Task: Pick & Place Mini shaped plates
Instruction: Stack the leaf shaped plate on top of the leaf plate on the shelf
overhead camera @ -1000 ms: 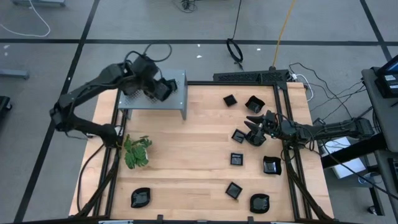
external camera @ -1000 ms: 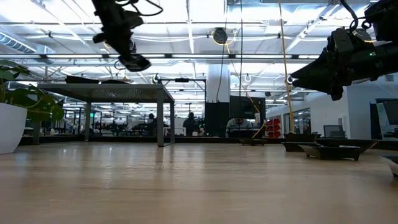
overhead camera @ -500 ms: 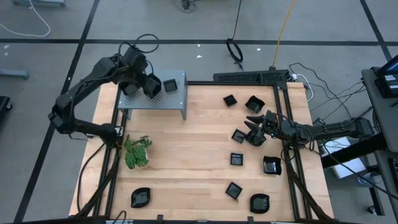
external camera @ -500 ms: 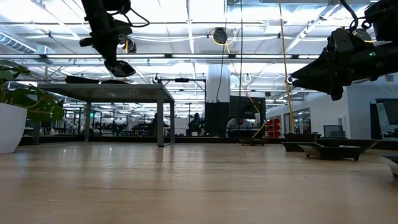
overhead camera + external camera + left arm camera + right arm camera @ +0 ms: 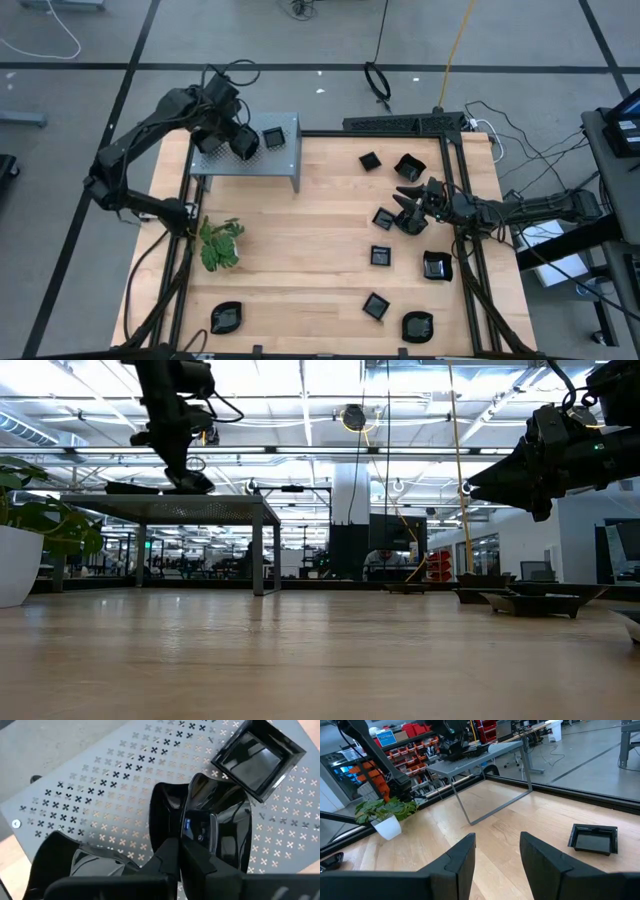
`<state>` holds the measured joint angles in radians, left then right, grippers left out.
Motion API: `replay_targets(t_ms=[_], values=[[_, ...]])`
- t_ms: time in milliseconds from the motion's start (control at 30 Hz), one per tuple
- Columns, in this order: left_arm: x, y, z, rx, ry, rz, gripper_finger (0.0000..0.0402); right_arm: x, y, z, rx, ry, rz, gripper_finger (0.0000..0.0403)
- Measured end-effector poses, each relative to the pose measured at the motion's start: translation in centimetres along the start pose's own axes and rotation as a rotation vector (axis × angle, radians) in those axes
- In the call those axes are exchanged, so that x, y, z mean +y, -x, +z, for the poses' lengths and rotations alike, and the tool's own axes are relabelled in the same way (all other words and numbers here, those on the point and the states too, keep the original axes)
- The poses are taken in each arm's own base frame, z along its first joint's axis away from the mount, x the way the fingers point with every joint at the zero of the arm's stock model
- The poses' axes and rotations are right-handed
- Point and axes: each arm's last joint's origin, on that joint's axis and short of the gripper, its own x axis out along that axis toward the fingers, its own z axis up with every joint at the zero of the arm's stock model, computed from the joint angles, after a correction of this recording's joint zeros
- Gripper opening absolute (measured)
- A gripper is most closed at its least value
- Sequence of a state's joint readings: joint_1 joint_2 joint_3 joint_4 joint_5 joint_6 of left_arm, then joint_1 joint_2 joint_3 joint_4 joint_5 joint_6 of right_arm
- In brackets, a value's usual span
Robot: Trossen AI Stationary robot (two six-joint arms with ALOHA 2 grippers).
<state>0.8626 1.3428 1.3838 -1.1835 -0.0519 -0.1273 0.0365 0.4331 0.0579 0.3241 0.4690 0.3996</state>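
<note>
1. Held plate [image 5: 215, 815]: a glossy black dish, clamped by its rim in the left gripper [image 5: 243, 146], tilted just above the grey perforated shelf [image 5: 290, 160]; whether it touches the shelf top cannot be told.
2. Square plate [image 5: 273, 137]: lies flat on the shelf, just beside the held plate. A further black dish [image 5: 85, 862] lies on the shelf near the gripper, partly hidden.
3. Left gripper: fingers pinched nearly together on the held plate's edge; the arm reaches in over the shelf at the table's far left corner.
4. Loose plates on the wooden table [image 5: 300, 260]: several lie along the right side, among them two near the far edge [image 5: 370, 160] [image 5: 410, 166], and others at mid-table [image 5: 381, 256] and the near edge [image 5: 417, 326]; one sits alone at the near left corner [image 5: 226, 318].
5. Right gripper [image 5: 408, 200]: jaws spread apart, holding nothing, hovering above the table among the right-side plates.
6. Potted green plant [image 5: 220, 243]: stands on the table's left side, between the shelf and the near-left plate.
</note>
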Motion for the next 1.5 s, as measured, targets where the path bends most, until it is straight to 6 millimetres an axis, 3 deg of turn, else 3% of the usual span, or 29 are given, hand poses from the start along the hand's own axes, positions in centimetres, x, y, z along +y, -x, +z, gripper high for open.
replay_targets(t_ms=[200, 567, 833, 1100, 1500], values=[[0.3, 0.0, 0.1, -0.016, -0.017, 0.029, 0.0026, 0.0, 0.0, 0.0, 0.000, 0.000, 0.000, 0.0142], [0.4, 0.5, 0.7, -0.102, -0.019, 0.040, 0.0140, 0.0, 0.0, 0.0, 0.000, 0.000, 0.000, 0.0142], [-0.4, 2.3, 0.4, -0.225, -0.042, 0.008, 0.0147, 0.0, 0.0, 0.0, 0.000, 0.000, 0.000, 0.0142], [-4.3, 2.8, -0.5, -0.222, -0.137, -0.103, 0.0147, 0.0, 0.0, 0.0, 0.000, 0.000, 0.000, 0.0142], [-12.7, 5.1, -3.0, -0.393, -0.393, -0.299, 0.0147, 0.0, 0.0, 0.0, 0.000, 0.000, 0.000, 0.0142]])
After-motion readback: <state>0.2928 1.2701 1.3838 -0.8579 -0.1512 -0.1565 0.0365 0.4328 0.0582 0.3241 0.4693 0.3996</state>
